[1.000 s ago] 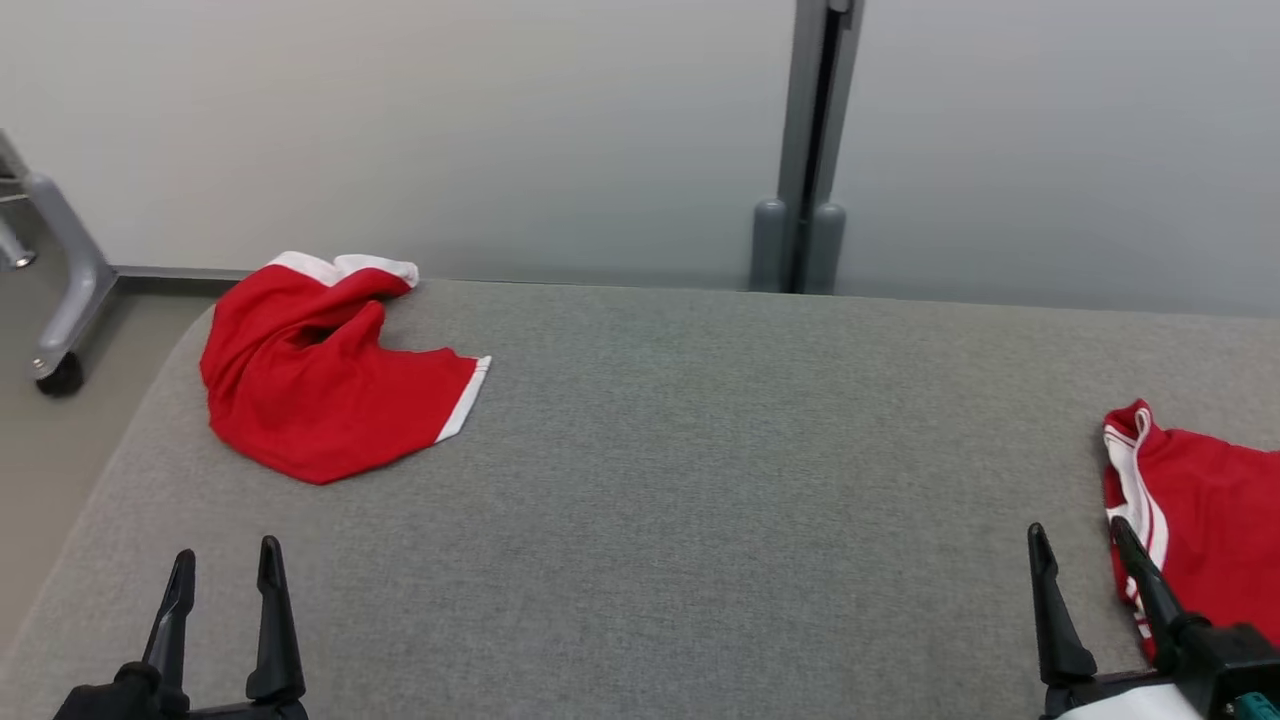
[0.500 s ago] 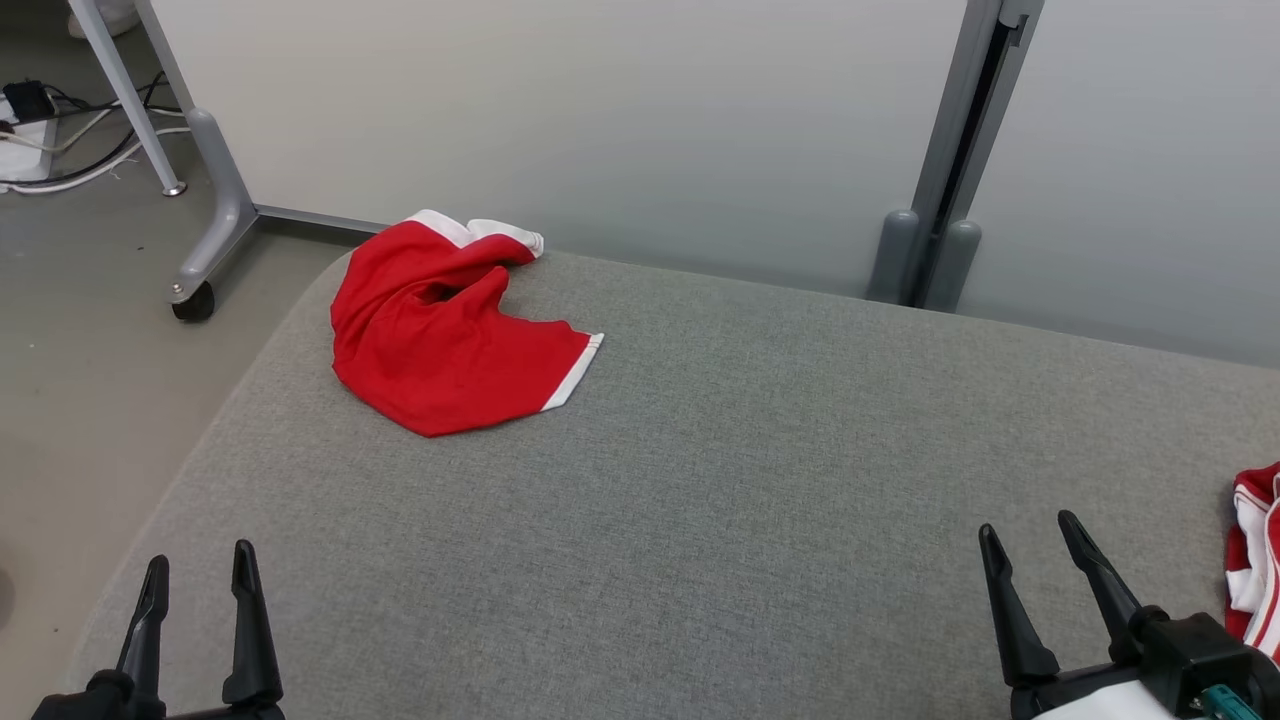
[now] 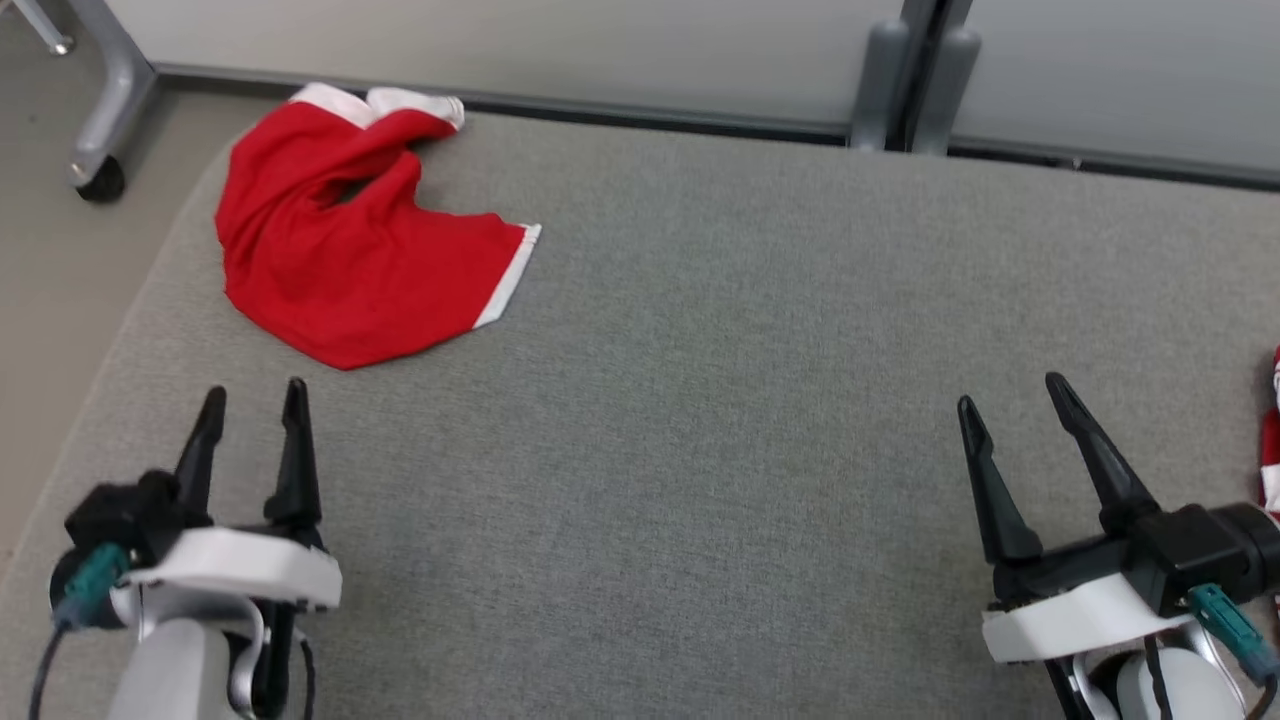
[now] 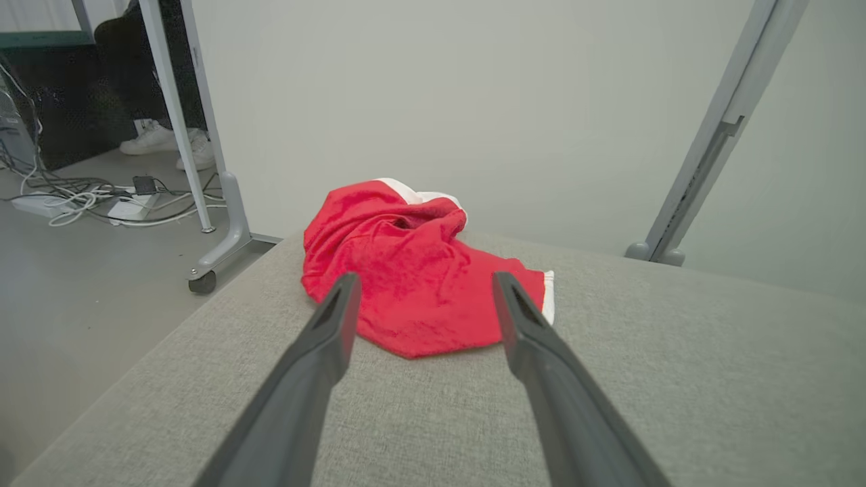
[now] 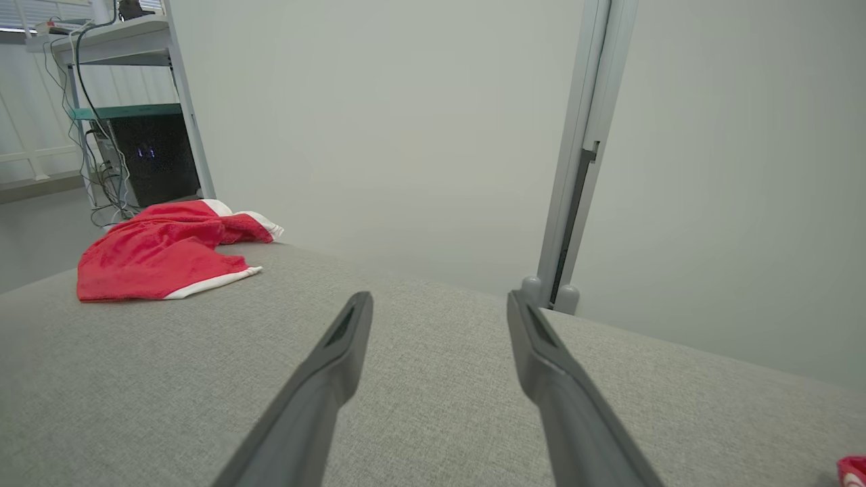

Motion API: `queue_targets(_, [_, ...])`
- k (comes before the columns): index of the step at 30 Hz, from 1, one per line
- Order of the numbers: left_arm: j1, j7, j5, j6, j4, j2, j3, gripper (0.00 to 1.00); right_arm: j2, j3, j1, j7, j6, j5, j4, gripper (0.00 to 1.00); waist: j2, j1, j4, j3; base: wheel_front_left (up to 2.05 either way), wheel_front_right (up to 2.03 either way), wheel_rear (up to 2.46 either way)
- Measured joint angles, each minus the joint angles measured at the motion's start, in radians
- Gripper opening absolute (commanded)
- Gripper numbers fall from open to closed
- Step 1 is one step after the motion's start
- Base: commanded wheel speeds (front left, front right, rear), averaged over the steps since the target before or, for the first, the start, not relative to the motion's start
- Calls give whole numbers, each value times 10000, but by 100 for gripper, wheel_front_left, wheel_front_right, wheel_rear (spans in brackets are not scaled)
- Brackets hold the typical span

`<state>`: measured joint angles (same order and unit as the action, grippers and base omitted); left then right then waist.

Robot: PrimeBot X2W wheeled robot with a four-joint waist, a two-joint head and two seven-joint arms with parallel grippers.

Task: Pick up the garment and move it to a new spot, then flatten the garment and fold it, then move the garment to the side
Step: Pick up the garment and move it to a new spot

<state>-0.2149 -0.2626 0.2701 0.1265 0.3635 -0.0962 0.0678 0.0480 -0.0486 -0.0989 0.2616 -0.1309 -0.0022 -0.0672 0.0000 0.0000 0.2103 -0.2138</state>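
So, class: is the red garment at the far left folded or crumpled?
Crumpled: the red garment lies bunched in uneven wrinkles, with no squared edges.

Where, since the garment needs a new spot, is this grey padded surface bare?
The whole middle of the grey padded surface is bare, between the crumpled red white-trimmed garment at far left and the red-and-white cloth at the right edge. Crowded only at those ends.
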Motion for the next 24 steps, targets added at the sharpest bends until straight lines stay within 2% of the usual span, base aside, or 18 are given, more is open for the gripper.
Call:
queue_targets(3, [-1290,219,180,21,1026,-537,-242,100,4,-77,-379,0,0,-109,59,100,0,0,-204,-724,0,0,0])
queue_targets(10, [-3918,1127,1145,33,3496,-1615,-65,100,2,-493,-1008,0,0,-293,94,100,0,0,-865,-2010,0,0,0])
queue_targets(15, [-5013,1662,1461,33,5125,-1960,-109,100,8,-625,-1139,0,0,-351,102,100,0,0,-1410,-2459,0,0,0])
queue_targets(22, [-5612,1657,1542,36,6533,-2127,-247,100,6,-665,-1174,0,0,-374,56,100,0,0,-1730,-2640,0,0,0])
queue_targets(23, [-5688,1668,1549,36,6709,-2136,-322,75,6,-669,-1174,0,0,-374,25,100,0,0,-1740,-2626,0,0,0])
queue_targets(24, [-5766,1668,1670,35,6943,-2077,-464,37,6,-711,-1174,0,0,-366,-38,100,0,0,-1727,-2576,0,0,0])
